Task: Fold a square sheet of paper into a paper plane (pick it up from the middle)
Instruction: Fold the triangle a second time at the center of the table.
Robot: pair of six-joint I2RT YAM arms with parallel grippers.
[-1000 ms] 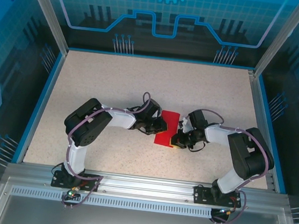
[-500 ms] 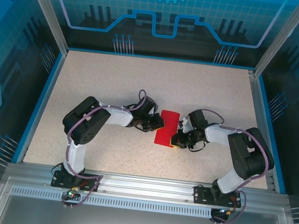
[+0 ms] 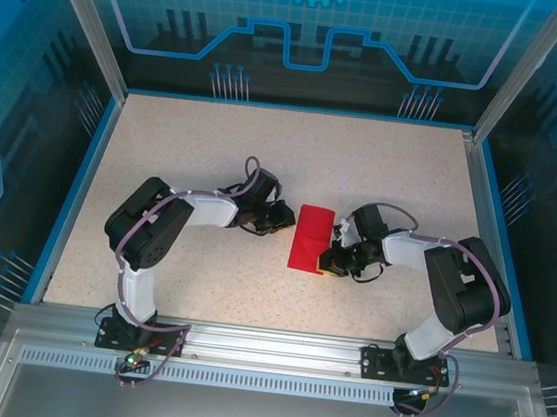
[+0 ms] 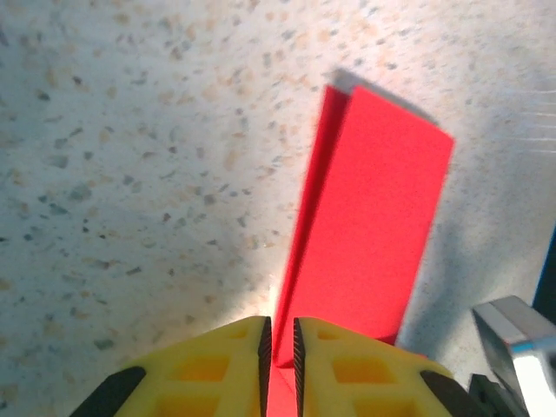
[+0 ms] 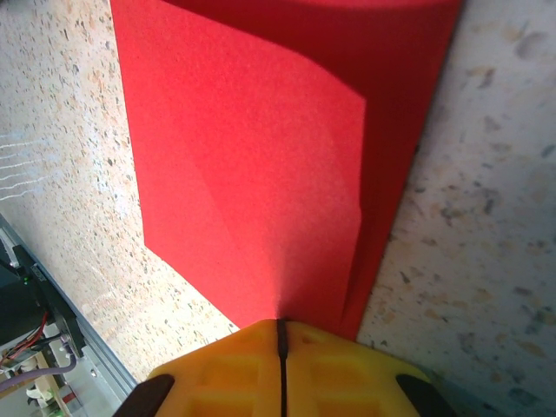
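the square sheet of paper (image 3: 310,237) is lying near the middle of the speckled table (image 3: 216,141), between the two arms. it is folded over on itself into a narrow red strip running away from the arm bases, and its far end is looking rounded, not pressed flat. in the right wrist view the paper (image 5: 252,148) is showing two layers: the upper one is stopping short, and the lower one is peeking out as a darker band along the right side, over the table (image 5: 486,174). in the left wrist view the paper (image 4: 365,234) is showing a thin strip of the under layer along its left edge.

the right gripper (image 3: 328,259) is sitting at the strip's near right edge. its yellow fingers (image 5: 217,373) are pressed together, pinching the paper's edge at the right gripper (image 5: 281,326).

the left gripper (image 3: 282,219) is resting low over the table just left of the strip. at the left gripper (image 4: 278,326) the yellow fingers (image 4: 208,365) are standing almost together, parted by a thin slit with red showing through it. whether they are touching the paper i cannot tell.
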